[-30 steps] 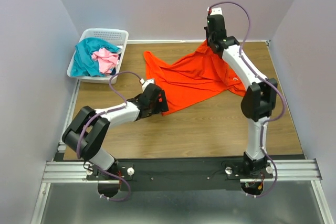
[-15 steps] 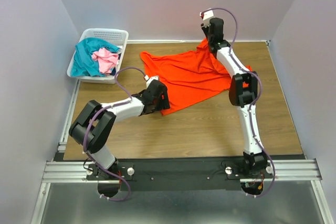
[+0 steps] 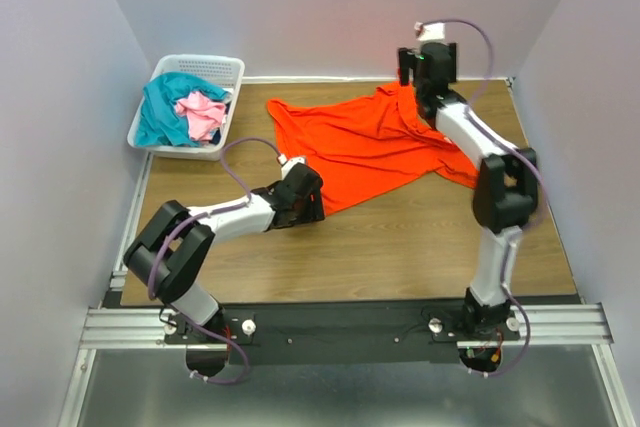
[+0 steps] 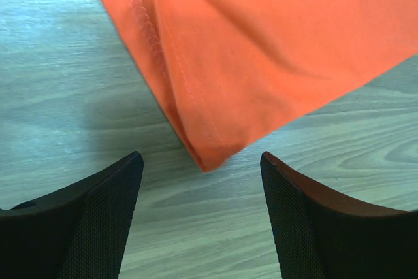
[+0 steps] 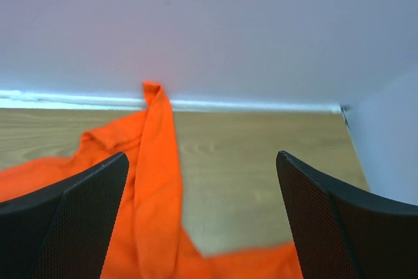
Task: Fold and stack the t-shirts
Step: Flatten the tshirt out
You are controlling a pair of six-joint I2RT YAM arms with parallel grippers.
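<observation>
Orange shirt (image 3: 365, 142) is on the table (image 3: 400, 237), just right of the basket (image 3: 225, 64). It's spread out but not flat: rumpled, with a ridge of cloth bunched at the end farthest from the basket. Teal shirt (image 3: 160, 107) and pink shirt (image 3: 200, 112) sit heaped inside the basket, unfolded.

Progress, as I read it: nothing folded, nothing stacked. One of the shirts is out and roughly laid open. Left to do: flatten and fold the orange one, then pull, fold and stack the others.

Left gripper (image 4: 201, 160) is right of the basket and nearer the arm bases. Its jaws are wide and straddle the shirt's hem corner, pinching nothing. Right gripper (image 5: 201, 156) is far right of the basket, up by the back wall, with jaws wide and empty over the bunched ridge.

View differences:
- The top view is the only one with the basket, its shirts and the full outline of the orange shirt.
- The left wrist view shows the hem stitching, a doubled edge, and bare table between the corner and each finger. In the top view the gripper body hides this.
- The right wrist view shows a narrow strip of cloth running to the foot of the wall and a clear gap between the fingers. From above, the arm covers that spot.
</observation>
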